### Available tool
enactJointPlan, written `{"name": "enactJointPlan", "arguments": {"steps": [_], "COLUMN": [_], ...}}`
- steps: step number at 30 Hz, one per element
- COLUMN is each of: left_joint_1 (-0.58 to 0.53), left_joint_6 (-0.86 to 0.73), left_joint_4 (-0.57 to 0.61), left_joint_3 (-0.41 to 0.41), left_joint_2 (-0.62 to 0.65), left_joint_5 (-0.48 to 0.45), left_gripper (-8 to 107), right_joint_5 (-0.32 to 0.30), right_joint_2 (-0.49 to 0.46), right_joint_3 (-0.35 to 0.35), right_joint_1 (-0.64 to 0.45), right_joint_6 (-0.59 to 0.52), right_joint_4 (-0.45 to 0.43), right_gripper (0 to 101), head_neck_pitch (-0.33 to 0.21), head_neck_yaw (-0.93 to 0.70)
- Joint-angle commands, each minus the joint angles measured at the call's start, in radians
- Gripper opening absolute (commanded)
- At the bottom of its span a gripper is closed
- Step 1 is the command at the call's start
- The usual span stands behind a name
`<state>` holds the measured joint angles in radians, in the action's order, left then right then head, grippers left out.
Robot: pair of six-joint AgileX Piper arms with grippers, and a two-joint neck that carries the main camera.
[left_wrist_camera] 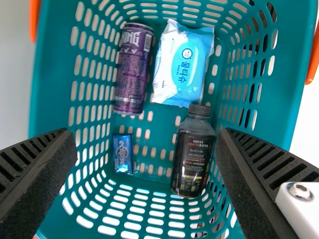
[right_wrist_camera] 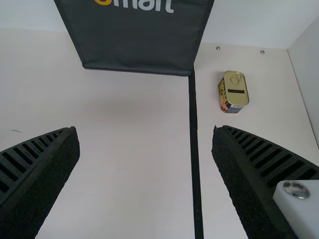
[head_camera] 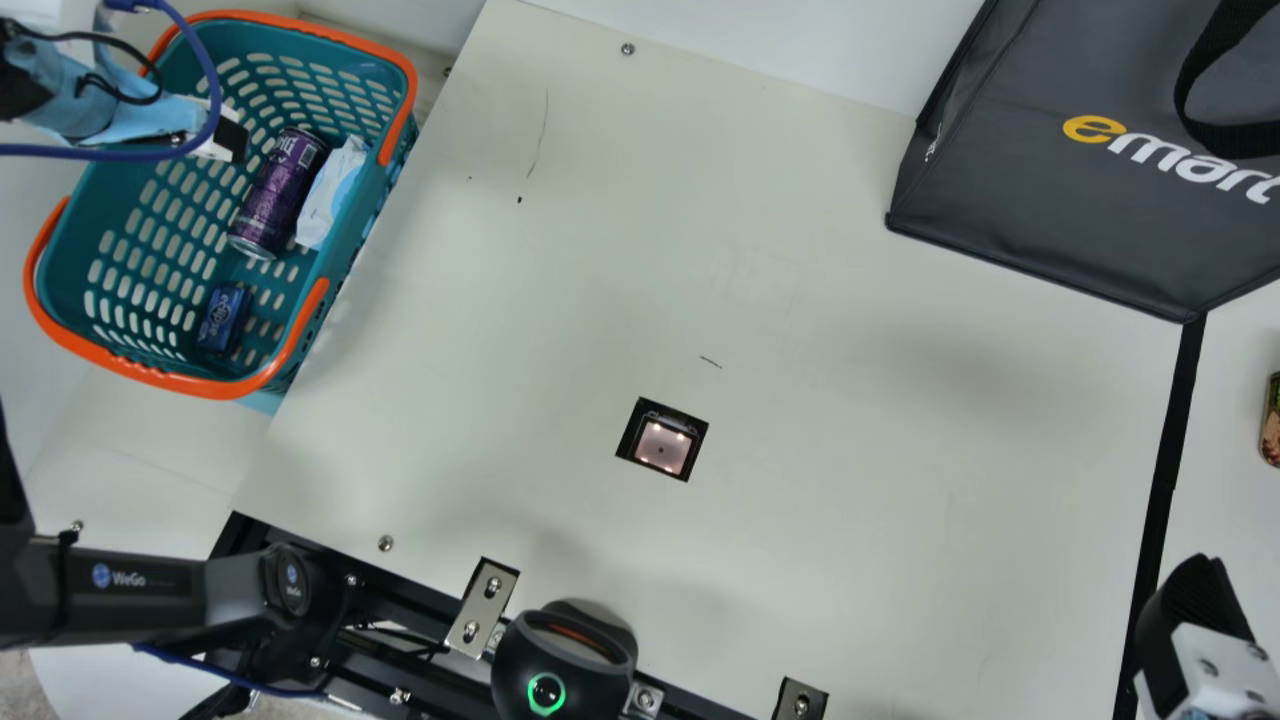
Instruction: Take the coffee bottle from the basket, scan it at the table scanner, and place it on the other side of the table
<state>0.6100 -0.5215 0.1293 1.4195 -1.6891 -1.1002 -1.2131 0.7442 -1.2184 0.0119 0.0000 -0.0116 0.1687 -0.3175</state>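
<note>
note coffee bottle (left_wrist_camera: 193, 157), dark-bodied, dark-capped, with small label print, in basket (left_wrist_camera: 52, 84); note left gripper (head_camera: 232, 138), spread wide over basket, gripping nothing; note right gripper (head_camera: 1195, 600), likewise open and empty.

Dk coffee btl (left_wrist_camera: 193, 154), capped, on side in teal basket (left_wrist_camera: 55, 89); table scanner (head_camera: 663, 448) lit, sq.

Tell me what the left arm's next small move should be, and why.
I'd probably shift the left end effector sideways to centre it over the coffee bottle before lowering. It is open and empty above the basket, and the bottle lies off-centre, closer to one finger than the other.
</note>
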Motion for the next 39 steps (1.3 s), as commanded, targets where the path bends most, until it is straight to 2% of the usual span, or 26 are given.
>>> {"name": "enactJointPlan", "arguments": {"steps": [1, 13, 39], "left_joint_1": [0.0, 0.017, 0.018], "left_joint_6": [-0.018, -0.126, -0.259], "left_joint_4": [0.012, 0.081, 0.188], "left_joint_3": [0.009, -0.01, -0.229], "left_joint_2": [-0.031, -0.16, -0.311], "left_joint_5": [0.004, 0.066, 0.356], "left_gripper": [90, 90, 90], "right_joint_5": [0.0, 0.0, 0.0], "right_joint_2": [0.0, 0.0, 0.0], "right_joint_3": [0.0, 0.0, 0.0], "right_joint_1": [0.0, 0.0, 0.0], "right_joint_6": [0.0, 0.0, 0.0], "right_joint_4": [0.0, 0.0, 0.0], "right_gripper": [95, 95, 95], "head_neck_pitch": [-0.03, -0.03, -0.03], "head_neck_yaw": [-0.004, -0.004, -0.004]}}
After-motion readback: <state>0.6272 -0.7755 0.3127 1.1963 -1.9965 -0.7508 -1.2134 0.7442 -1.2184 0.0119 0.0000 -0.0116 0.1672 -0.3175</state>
